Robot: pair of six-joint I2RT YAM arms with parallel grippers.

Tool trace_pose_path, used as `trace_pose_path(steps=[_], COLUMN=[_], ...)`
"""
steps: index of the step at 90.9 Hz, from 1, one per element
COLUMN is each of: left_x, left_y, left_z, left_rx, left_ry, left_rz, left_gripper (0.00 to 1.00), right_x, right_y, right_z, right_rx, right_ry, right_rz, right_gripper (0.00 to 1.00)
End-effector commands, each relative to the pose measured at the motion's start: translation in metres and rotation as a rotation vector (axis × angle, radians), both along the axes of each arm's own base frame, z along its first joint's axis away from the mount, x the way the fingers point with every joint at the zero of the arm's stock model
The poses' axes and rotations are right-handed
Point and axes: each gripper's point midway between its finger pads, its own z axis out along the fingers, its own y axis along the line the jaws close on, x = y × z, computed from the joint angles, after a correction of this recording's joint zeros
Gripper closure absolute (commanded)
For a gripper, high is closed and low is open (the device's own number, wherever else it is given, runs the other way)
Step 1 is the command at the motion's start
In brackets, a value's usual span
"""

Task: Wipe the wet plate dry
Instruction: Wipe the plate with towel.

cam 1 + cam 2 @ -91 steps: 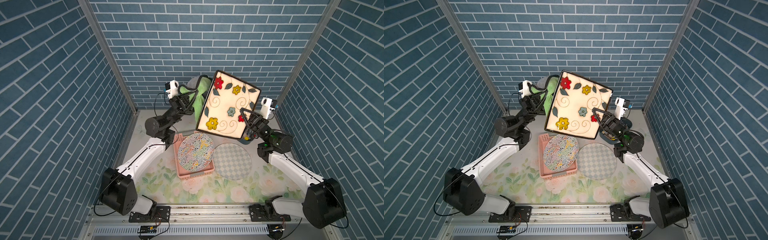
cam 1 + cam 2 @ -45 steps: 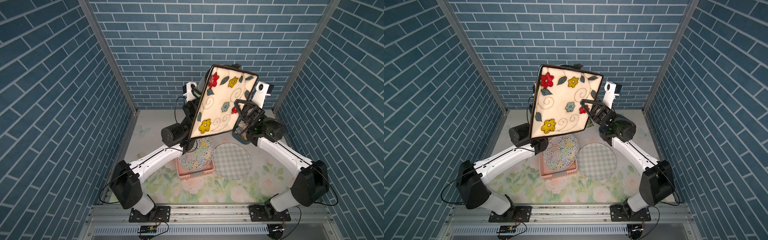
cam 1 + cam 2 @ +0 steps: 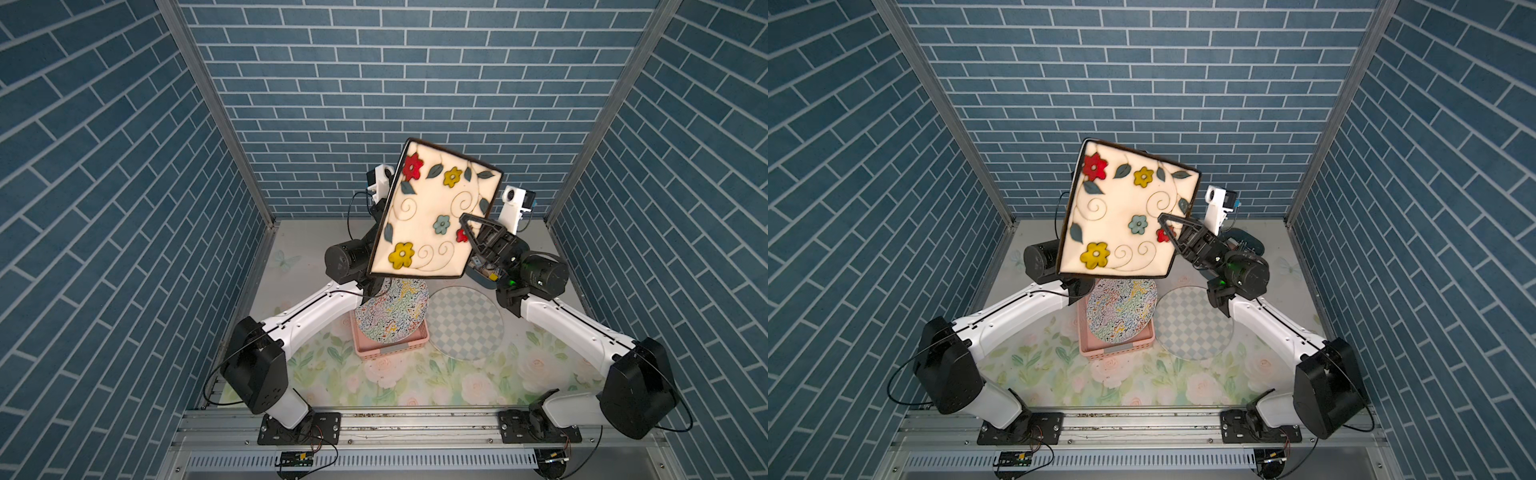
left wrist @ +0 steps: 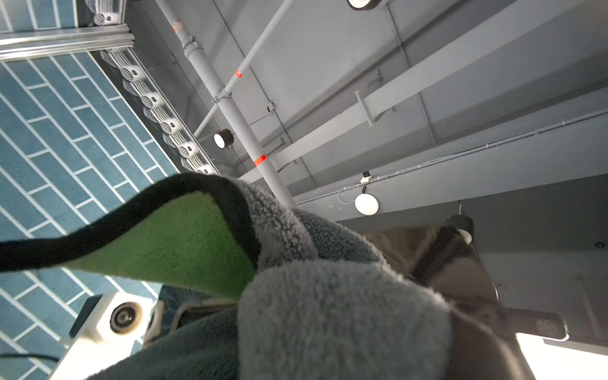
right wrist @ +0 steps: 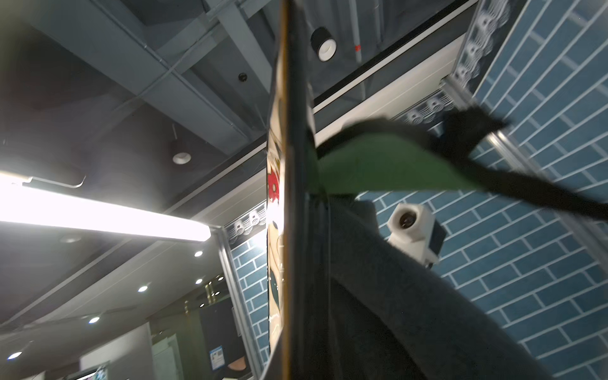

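Observation:
The plate (image 3: 432, 216) is square and cream with painted flowers and a dark rim; it is held up in the air, tilted, its face towards both top views (image 3: 1125, 216). My right gripper (image 3: 468, 227) is shut on its right edge, one black finger lying over the face (image 3: 1165, 226). In the right wrist view the plate (image 5: 296, 197) is edge-on, with the green and grey cloth (image 5: 378, 171) against its back. My left gripper is hidden behind the plate in both top views. In the left wrist view the bunched cloth (image 4: 329, 312) covers its jaws.
Below the raised plate a pink basket (image 3: 390, 353) holds a round multicoloured plate (image 3: 392, 311). A round checked plate (image 3: 465, 324) lies on the floral mat beside it. A dark blue container (image 3: 1246, 241) sits behind the right arm. Blue brick walls enclose three sides.
The left arm has carried the cloth from beside the plate's left edge to behind the plate, out of sight from above. The plate has swung and changed tilt in the right gripper's hold.

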Motion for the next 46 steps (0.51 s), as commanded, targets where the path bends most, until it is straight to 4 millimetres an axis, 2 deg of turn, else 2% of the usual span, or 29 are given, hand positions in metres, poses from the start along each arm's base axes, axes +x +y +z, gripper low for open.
trace_pose_path(steps=[1,7,13,20,25,31,36,46], left_x=[-0.038,-0.044,-0.043,-0.040,-0.039,-0.036,-0.032,-0.028], left_y=[-0.041,-0.053,-0.045,-0.026,-0.011,0.007,0.017,0.017], left_z=[-0.008,-0.018,-0.020,-0.010,0.001,0.015,0.021,0.024], left_rx=[0.045,0.059,0.035,0.003,-0.018,-0.047,-0.067,-0.078], left_ry=[-0.085,-0.077,-0.067,-0.080,-0.102,-0.123,-0.126,-0.127], left_rz=[-0.095,-0.123,-0.119,-0.081,-0.050,-0.013,0.011,0.019], left_gripper=[1.00,1.00,1.00,1.00,1.00,1.00,1.00,1.00], right_x=[0.010,0.026,0.045,0.060,0.060,0.048,0.033,0.008], right_y=[-0.015,-0.031,-0.053,-0.075,-0.079,-0.068,-0.049,-0.013], right_z=[0.038,0.055,0.060,0.048,0.033,0.014,-0.003,-0.017], right_rx=[0.104,0.127,0.150,0.163,0.148,0.112,0.083,0.030], right_ry=[-0.061,-0.075,-0.049,0.000,0.027,0.038,0.047,0.028], right_rz=[-0.101,-0.162,-0.232,-0.295,-0.308,-0.276,-0.228,-0.142], right_gripper=[1.00,1.00,1.00,1.00,1.00,1.00,1.00,1.00])
